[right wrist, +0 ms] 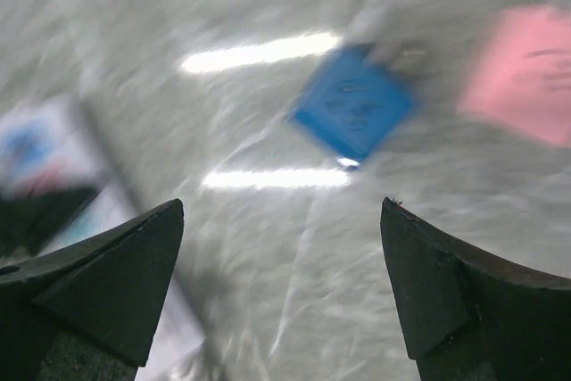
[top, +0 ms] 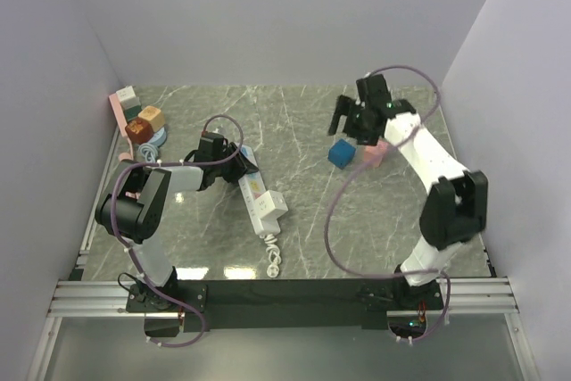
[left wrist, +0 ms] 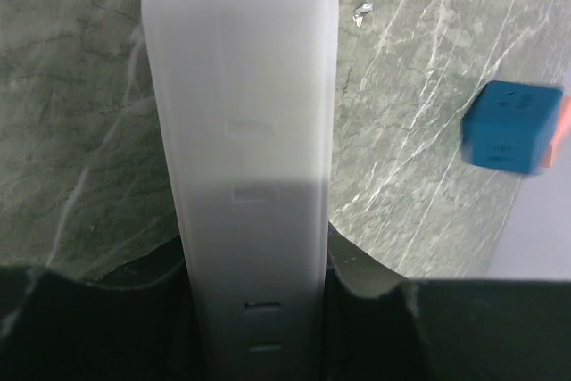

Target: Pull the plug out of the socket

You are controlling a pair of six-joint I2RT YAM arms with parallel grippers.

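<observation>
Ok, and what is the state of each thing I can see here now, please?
socket: lying on the table, one end gripped.
left end effector: shut on the socket.
right end effector: open, empty, raised.
blue block: loose on the table, apart from the socket.
pink block: loose beside the blue block.
cord: bundled.

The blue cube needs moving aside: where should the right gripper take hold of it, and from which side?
Take the blue cube across two opposite flat side faces, coming down from above with the right gripper. Its top is bare, but in the wrist view it sits cornerwise to the open jaws, so the wrist likely needs turning first. Keep clear of the pink block beside it.
</observation>
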